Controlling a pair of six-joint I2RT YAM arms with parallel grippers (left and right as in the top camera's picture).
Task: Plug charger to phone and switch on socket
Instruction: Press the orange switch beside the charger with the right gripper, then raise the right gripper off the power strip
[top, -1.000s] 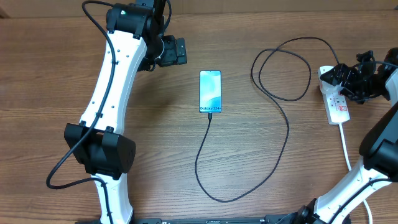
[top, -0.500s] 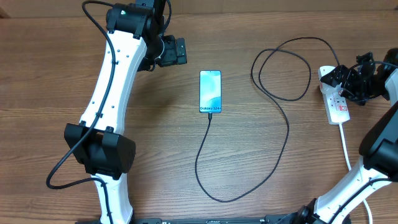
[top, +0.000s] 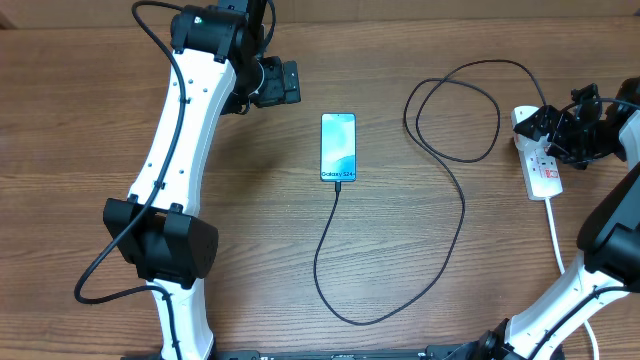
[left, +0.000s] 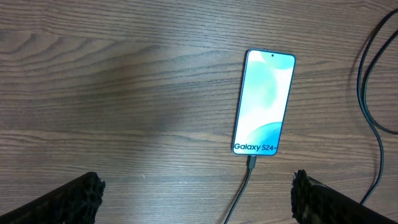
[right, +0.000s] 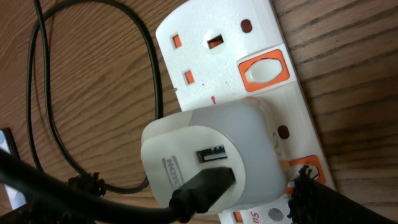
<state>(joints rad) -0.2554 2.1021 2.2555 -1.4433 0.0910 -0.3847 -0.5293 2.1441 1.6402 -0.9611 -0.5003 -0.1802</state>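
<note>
Looped charger between phone and socket

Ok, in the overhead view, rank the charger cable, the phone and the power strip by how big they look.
1. Charger cable: sprawls widest by far.
2. Power strip: looks clearly bigger than the phone, though the right gripper partly covers it.
3. Phone.
</note>
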